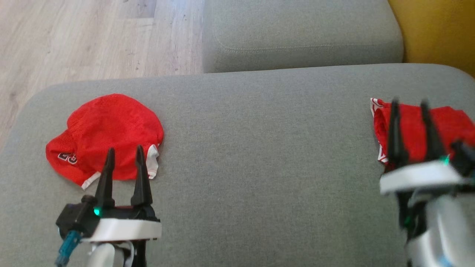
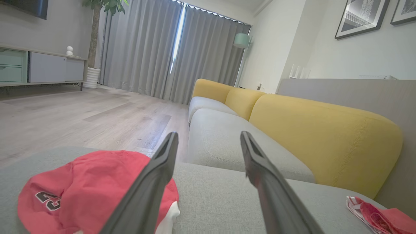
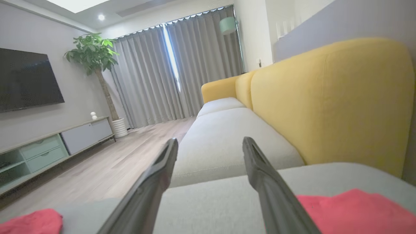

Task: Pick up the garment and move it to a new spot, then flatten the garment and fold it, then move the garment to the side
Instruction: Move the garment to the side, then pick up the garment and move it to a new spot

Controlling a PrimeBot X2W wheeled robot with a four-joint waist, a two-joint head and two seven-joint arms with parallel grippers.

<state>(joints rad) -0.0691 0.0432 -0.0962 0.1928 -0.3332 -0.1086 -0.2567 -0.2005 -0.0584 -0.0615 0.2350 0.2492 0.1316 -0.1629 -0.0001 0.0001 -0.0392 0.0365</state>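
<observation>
At the far left, pale wooden floor (image 1: 74, 37) runs alongside a wide grey seat cushion (image 1: 259, 155). On the left part of that cushion lies a rumpled red garment (image 1: 111, 122), a mesh piece with white trim and a dark printed number near its left edge, bunched into a rounded heap. The left gripper (image 1: 125, 149) is at the garment's near edge with its two dark fingers spread apart and nothing between them. In the head view the fingertips overlap the red cloth. In the left wrist view one finger crosses over the heap while the other stands over bare cushion. Whether the fingers touch the cloth cannot be told.

The middle of the cushion is bare grey fabric. Beyond it sits a second grey cushion (image 1: 297, 29), and a yellow backrest (image 1: 438, 29) shows at the upper right.

At the right edge of the wide cushion, well apart from the heap, lies a flatter red garment (image 1: 454, 124) with white trim along its left side. The right gripper (image 1: 409, 102) is over it, fingers wide apart and holding nothing. In the right wrist view the red cloth lies low beside the right-hand finger, with grey cushion between the two fingers.
</observation>
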